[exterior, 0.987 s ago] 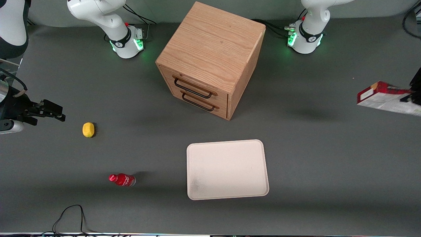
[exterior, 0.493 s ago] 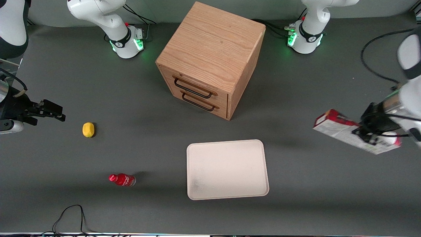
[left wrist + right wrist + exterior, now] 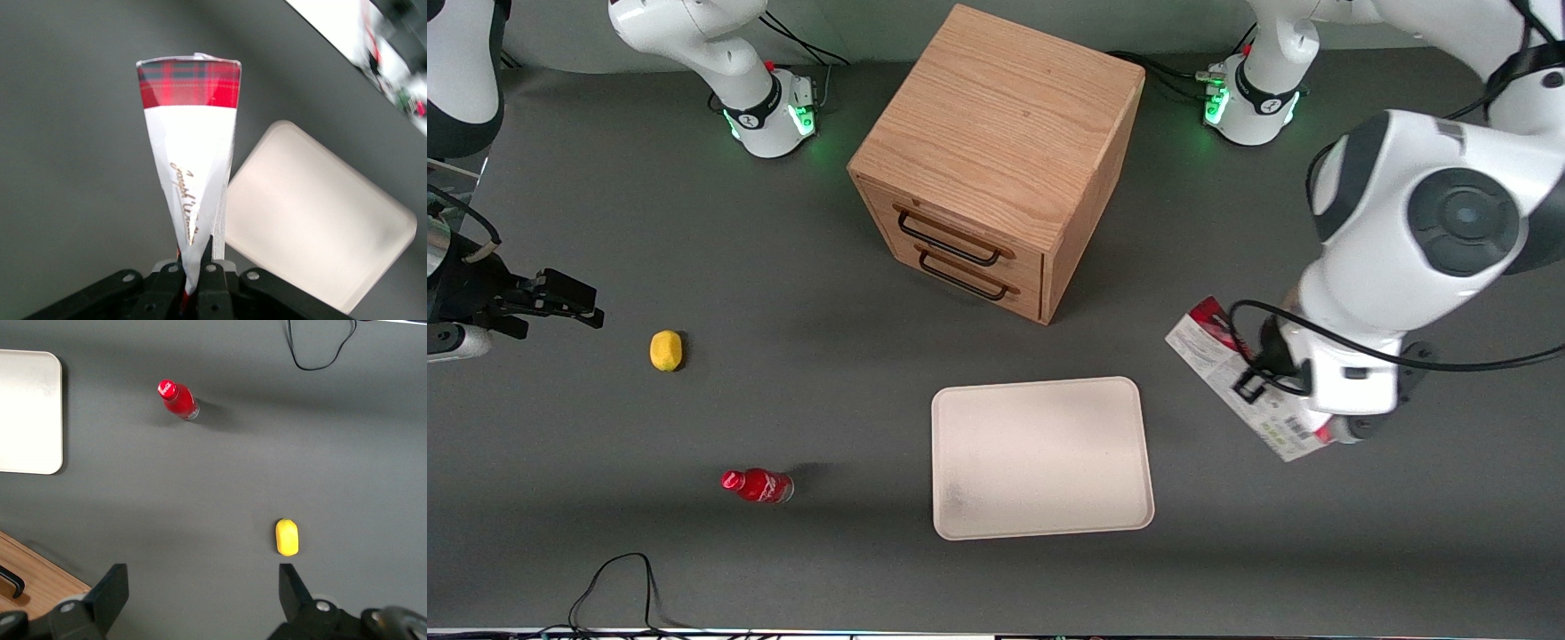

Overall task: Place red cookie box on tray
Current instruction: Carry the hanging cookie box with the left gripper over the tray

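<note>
Front view shows you the tool [image 3: 1280, 373] carrying the red cookie box [image 3: 1232, 373] in the air above the surface [image 3: 694, 222], beside the tray [image 3: 1040, 458] toward the working arm's end and not yet over it. From the left wrist view you can see the fingers [image 3: 200, 277] clamped around the middle of the red cookie box [image 3: 191, 167], which juts away from the tool with its tartan end outermost, and the tray [image 3: 313, 213] lying just beside it, bare. So the pick-up is done and the carry is partly made; by my reading, what is left for you is to bring the box across the tray's rim, lower it flat inside, and let go. The wooden drawer cabinet [image 3: 996, 160] stands farther from the front camera than the tray, and the small red bottle [image 3: 758, 485] and a yellow object [image 3: 665, 350] lie toward the parked arm's end, well apart from your path
</note>
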